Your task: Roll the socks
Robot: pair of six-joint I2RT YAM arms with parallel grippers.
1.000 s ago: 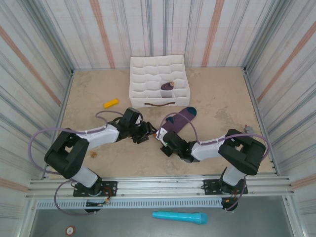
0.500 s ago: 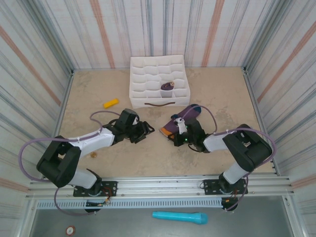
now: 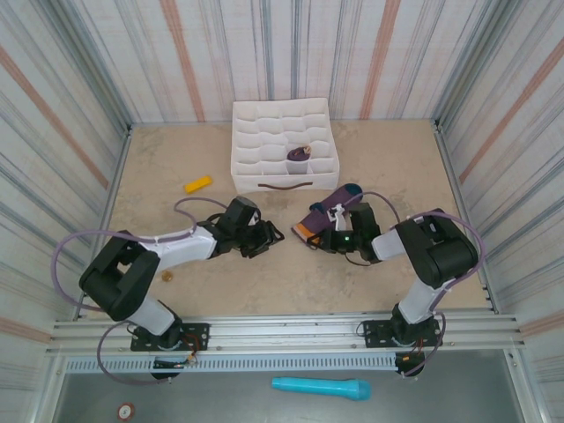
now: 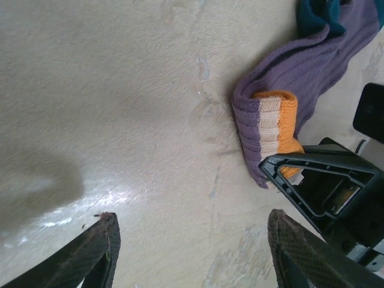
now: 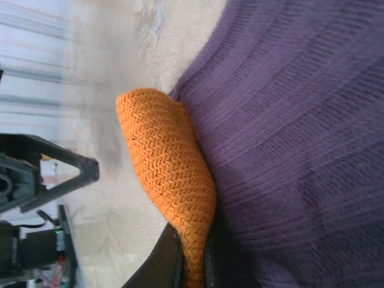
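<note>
One purple sock (image 3: 328,209) lies in front of the box, its teal toe (image 3: 349,189) pointing away from me. Its orange cuff (image 5: 165,168) is folded back over the purple leg (image 5: 294,120). My right gripper (image 5: 193,255) is shut on that cuff and sits at the sock's near end (image 3: 319,231). In the left wrist view the doubled cuff (image 4: 273,120) lies up and to the right of my left gripper (image 4: 198,255), which is open over bare table. That gripper (image 3: 271,234) is just left of the sock. A second, rolled sock (image 3: 298,156) stands in a box compartment.
The white compartment box (image 3: 264,132) stands at the back centre. A yellow-orange marker-like object (image 3: 197,184) lies on the table to its left. Striped walls close in the sides. A teal object (image 3: 320,387) lies below the front rail.
My right gripper has carried the cuff away from me toward the toe, so the stretched sock is now folded and shorter. My left gripper has barely moved, its jaws slightly narrower.
</note>
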